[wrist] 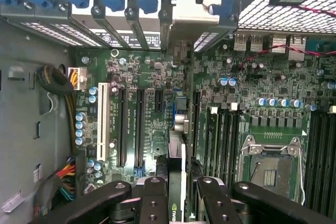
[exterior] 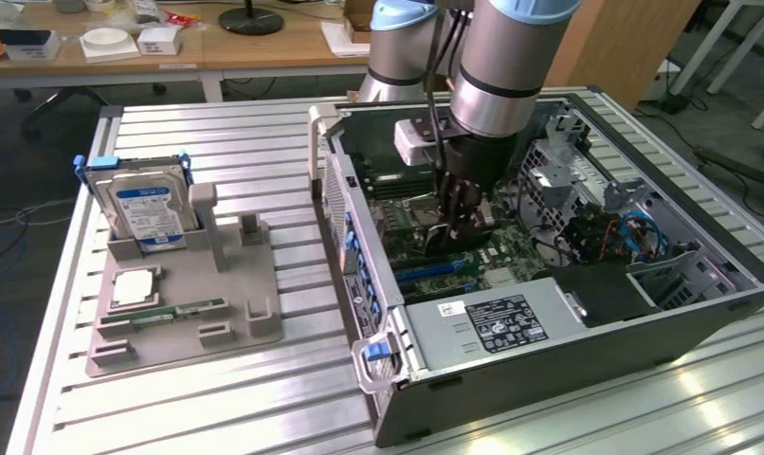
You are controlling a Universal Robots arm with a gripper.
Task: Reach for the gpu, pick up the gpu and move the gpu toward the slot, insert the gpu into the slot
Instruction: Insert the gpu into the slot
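Your gripper (wrist: 178, 195) is clamped on the gpu (wrist: 177, 153), holding it edge-down over the board (wrist: 149, 103), probably so its bracket (wrist: 191, 17) meets the case's (exterior: 585, 355) rear openings.

The claw (wrist: 176, 190) grips the gpu (wrist: 176, 153) from both sides. The gpu stands on edge over the green board (wrist: 142, 124), its silver end by the case wall (wrist: 50, 27).

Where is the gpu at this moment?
The gpu is held edge-on in the gripper, over the motherboard inside the open computer case, at the exterior view's right.
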